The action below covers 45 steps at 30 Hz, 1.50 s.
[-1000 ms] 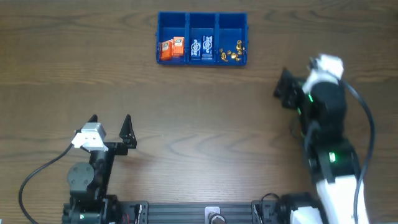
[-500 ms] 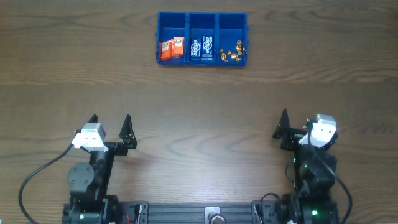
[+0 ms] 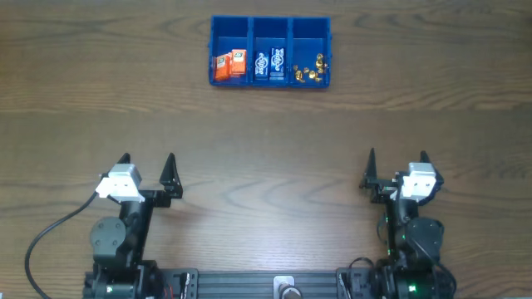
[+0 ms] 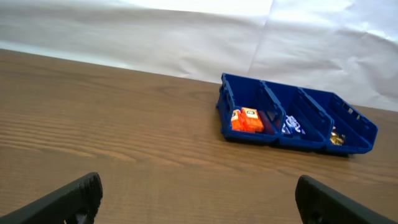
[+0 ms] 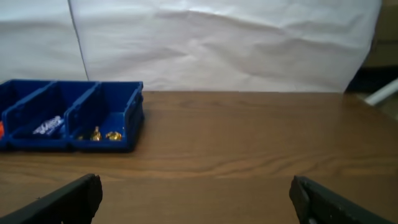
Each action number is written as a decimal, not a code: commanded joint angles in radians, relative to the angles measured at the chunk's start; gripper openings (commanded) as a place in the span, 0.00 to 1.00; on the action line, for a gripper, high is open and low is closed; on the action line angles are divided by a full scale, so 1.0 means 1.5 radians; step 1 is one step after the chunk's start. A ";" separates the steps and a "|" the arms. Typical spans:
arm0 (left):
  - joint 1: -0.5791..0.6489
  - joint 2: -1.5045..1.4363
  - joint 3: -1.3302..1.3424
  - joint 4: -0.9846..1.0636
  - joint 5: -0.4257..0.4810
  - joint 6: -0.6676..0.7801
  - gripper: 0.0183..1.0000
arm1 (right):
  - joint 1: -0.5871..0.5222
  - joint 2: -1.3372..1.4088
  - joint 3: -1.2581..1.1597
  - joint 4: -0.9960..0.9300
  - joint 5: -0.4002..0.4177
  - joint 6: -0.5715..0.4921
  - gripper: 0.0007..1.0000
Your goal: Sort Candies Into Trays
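A blue three-compartment tray point(image 3: 270, 26) sits at the far middle of the wooden table. Its left bin holds orange candy packs point(image 3: 229, 64), its middle bin blue-wrapped candies point(image 3: 269, 63), its right bin small gold candies point(image 3: 311, 70). The tray point(image 4: 292, 102) also shows in the left wrist view with the orange packs point(image 4: 247, 119), and the tray point(image 5: 118, 99) in the right wrist view with the gold candies point(image 5: 102, 134). My left gripper point(image 3: 146, 160) stands open near the front left, nothing between its fingers. My right gripper point(image 3: 396, 158) stands open near the front right, likewise holding nothing.
Bare wooden tabletop point(image 3: 266, 141) stretches between the grippers and the tray. A white backdrop point(image 5: 211, 43) hangs behind the table's far edge. A black rail point(image 3: 274, 282) runs along the front between the arm bases.
The right arm has drawn back from an extended, raised pose at the right toward its base at the front right. The left arm and tray have not moved.
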 commanded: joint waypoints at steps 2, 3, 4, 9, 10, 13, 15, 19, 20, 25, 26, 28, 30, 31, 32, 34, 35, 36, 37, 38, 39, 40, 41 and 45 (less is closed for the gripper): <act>0.004 -0.004 -0.012 -0.023 0.012 0.004 1.00 | 0.004 -0.005 -0.012 0.006 -0.043 -0.044 1.00; 0.004 -0.004 -0.012 -0.023 0.012 0.004 1.00 | 0.004 -0.005 -0.012 0.005 -0.053 -0.044 1.00; 0.004 -0.004 -0.012 -0.023 0.012 0.004 1.00 | 0.004 -0.005 -0.012 0.003 -0.064 -0.044 1.00; 0.004 -0.004 -0.012 -0.023 0.012 0.004 1.00 | 0.004 -0.005 -0.012 0.001 -0.066 -0.044 1.00; 0.004 -0.004 -0.012 -0.023 0.012 0.004 1.00 | 0.004 -0.005 -0.011 -0.001 -0.066 -0.044 1.00; 0.004 -0.004 -0.012 -0.023 0.012 0.004 1.00 | 0.002 -0.005 -0.011 -0.004 -0.066 -0.043 1.00; 0.004 -0.004 -0.012 -0.023 0.012 0.004 1.00 | 0.002 -0.005 -0.010 -0.004 -0.066 -0.043 1.00; 0.004 -0.004 -0.012 -0.023 0.012 0.004 1.00 | 0.002 -0.005 -0.010 -0.004 -0.066 -0.043 1.00; 0.004 -0.004 -0.012 -0.023 0.012 0.004 1.00 | 0.002 -0.005 -0.010 -0.004 -0.066 -0.043 1.00; 0.004 -0.004 -0.012 -0.023 0.012 0.004 1.00 | 0.002 -0.005 -0.010 -0.004 -0.066 -0.043 1.00; 0.004 -0.004 -0.012 -0.023 0.012 0.004 1.00 | 0.002 -0.005 -0.010 -0.004 -0.066 -0.043 1.00; 0.004 -0.004 -0.012 -0.023 0.012 0.004 1.00 | 0.002 -0.005 -0.010 -0.004 -0.066 -0.043 1.00; 0.004 -0.004 -0.012 -0.023 0.012 0.004 1.00 | 0.002 -0.005 -0.010 -0.004 -0.066 -0.043 1.00; 0.004 -0.004 -0.012 -0.023 0.012 0.004 1.00 | 0.002 -0.005 -0.010 -0.004 -0.066 -0.043 1.00; 0.004 -0.004 -0.012 -0.023 0.012 0.004 1.00 | 0.002 -0.005 -0.010 -0.004 -0.066 -0.043 1.00; 0.004 -0.004 -0.012 -0.023 0.012 0.004 1.00 | 0.002 -0.005 -0.010 -0.004 -0.066 -0.043 1.00; 0.004 -0.004 -0.012 -0.023 0.012 0.004 1.00 | 0.002 -0.005 -0.010 -0.004 -0.066 -0.043 1.00; 0.004 -0.004 -0.012 -0.023 0.012 0.004 1.00 | 0.002 -0.005 -0.010 -0.004 -0.066 -0.043 1.00; 0.004 -0.004 -0.012 -0.023 0.012 0.004 1.00 | 0.002 -0.005 -0.010 -0.004 -0.066 -0.043 1.00; 0.004 -0.004 -0.012 -0.023 0.012 0.004 1.00 | 0.002 -0.005 -0.010 -0.004 -0.066 -0.043 1.00; 0.004 -0.004 -0.012 -0.023 0.012 0.004 1.00 | 0.002 -0.005 -0.010 -0.004 -0.066 -0.043 1.00; 0.004 -0.004 -0.012 -0.023 0.012 0.004 1.00 | 0.002 -0.005 -0.010 -0.004 -0.066 -0.043 1.00; 0.004 -0.004 -0.012 -0.023 0.011 0.005 1.00 | 0.002 -0.005 -0.010 -0.004 -0.066 -0.043 1.00; 0.004 -0.004 -0.012 -0.024 0.012 0.004 1.00 | 0.002 -0.005 -0.010 -0.004 -0.066 -0.043 1.00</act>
